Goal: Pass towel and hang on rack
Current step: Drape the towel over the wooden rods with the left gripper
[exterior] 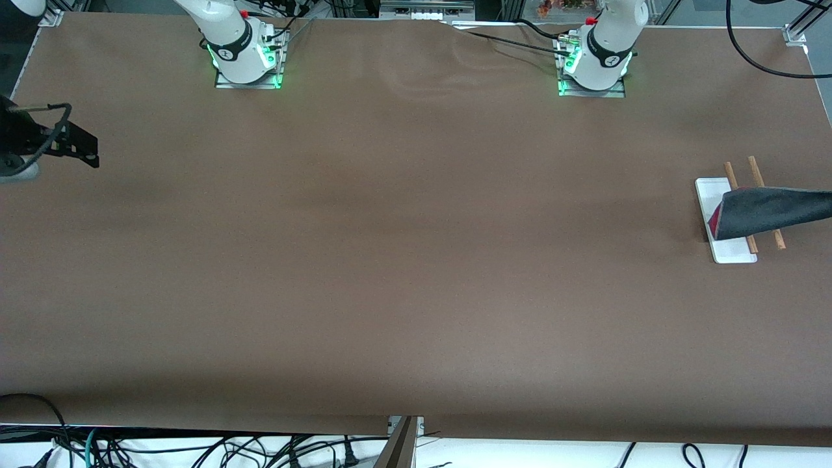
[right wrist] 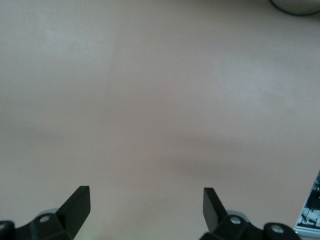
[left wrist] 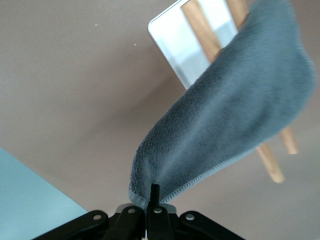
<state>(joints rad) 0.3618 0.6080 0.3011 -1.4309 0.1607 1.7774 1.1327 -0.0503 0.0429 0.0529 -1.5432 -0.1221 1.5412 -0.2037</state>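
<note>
Rack (exterior: 727, 221): white base with two wooden rods, at the left arm's end of the table (exterior: 390, 260). Towel (exterior: 767, 211): grey face up, draped across the rods, one edge pinched in the left gripper (left wrist: 154, 201). Right gripper (right wrist: 145, 202): fingers spread, empty, waiting over bare table.

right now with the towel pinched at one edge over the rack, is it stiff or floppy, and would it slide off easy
Probably floppy: the towel sags and curves away from the shut left gripper pinching its hem. Likely light, since one edge pinch carries it. Its nubby weave should grip the rack rods somewhat, though a draped cloth could still slip if hung unevenly.
</note>
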